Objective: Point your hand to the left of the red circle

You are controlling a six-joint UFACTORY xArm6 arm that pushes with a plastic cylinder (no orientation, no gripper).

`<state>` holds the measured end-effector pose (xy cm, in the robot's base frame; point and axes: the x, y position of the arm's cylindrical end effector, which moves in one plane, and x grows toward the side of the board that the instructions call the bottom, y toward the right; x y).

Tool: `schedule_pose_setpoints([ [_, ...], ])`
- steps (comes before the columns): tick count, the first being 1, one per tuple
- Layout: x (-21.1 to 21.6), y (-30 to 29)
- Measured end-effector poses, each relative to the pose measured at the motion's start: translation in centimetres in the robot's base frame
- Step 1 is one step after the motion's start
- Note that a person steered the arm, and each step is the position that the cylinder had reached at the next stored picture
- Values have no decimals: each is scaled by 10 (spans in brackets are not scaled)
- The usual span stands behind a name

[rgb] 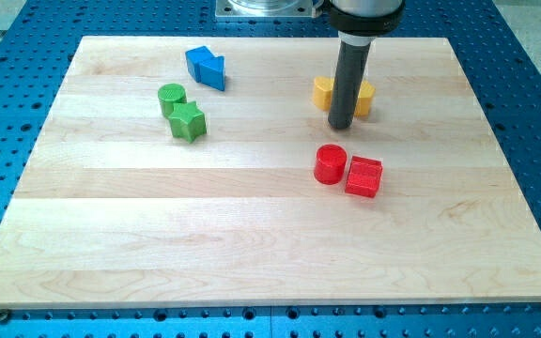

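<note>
Hiding much of the yellow blocks (pixel 322 91), my tip (pixel 340 126) behind the red circle (pixel 330 163); no claw fitted.

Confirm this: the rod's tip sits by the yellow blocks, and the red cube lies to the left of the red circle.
Wrong side. In the camera view the red cube lies to the right of the red circle, touching it. My tip does sit by the yellow blocks.

Straight dark grey rod, my tip (pixel 341 126)
</note>
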<state>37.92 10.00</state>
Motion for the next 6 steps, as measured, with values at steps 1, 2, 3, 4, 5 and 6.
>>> schedule_pose_setpoints([
  [1, 1, 13],
  [2, 0, 32],
  [3, 21, 36],
  [4, 33, -26],
  [5, 56, -83],
  [6, 67, -118],
])
